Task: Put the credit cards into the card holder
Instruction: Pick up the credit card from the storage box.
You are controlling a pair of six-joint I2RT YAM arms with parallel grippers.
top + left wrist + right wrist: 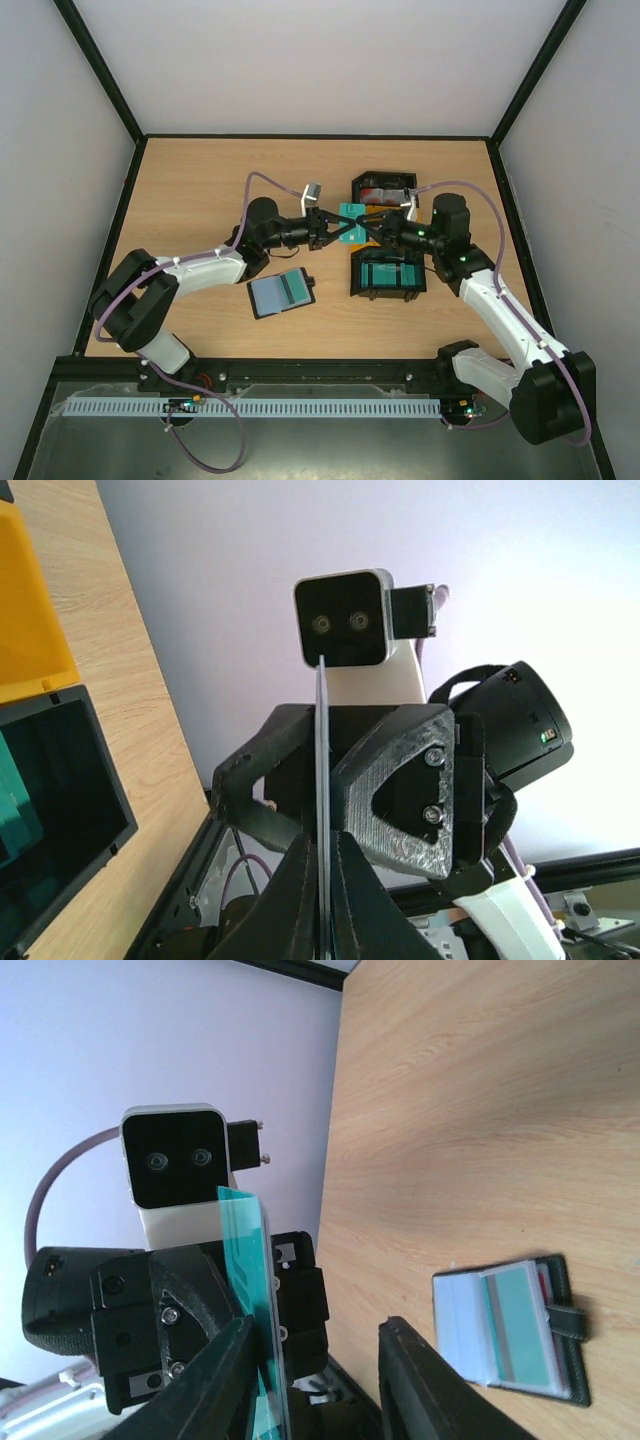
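A teal credit card (350,222) is held above the table between both grippers. My left gripper (330,228) is shut on it; in the left wrist view the card (321,770) shows edge-on, pinched between my fingertips (300,880). My right gripper (372,226) is open, facing the left one, its fingers (400,780) standing on either side of the card. In the right wrist view the card (248,1280) stands just beside one open finger (225,1370). The card holder (282,292) lies open on the table, a teal card in its slots, and also shows in the right wrist view (510,1330).
A black bin (388,274) with teal cards sits below the grippers, also in the left wrist view (60,810). A yellow bin (25,610) lies beside it. Another black bin (385,187) with red cards stands behind. Black frame rails border the table.
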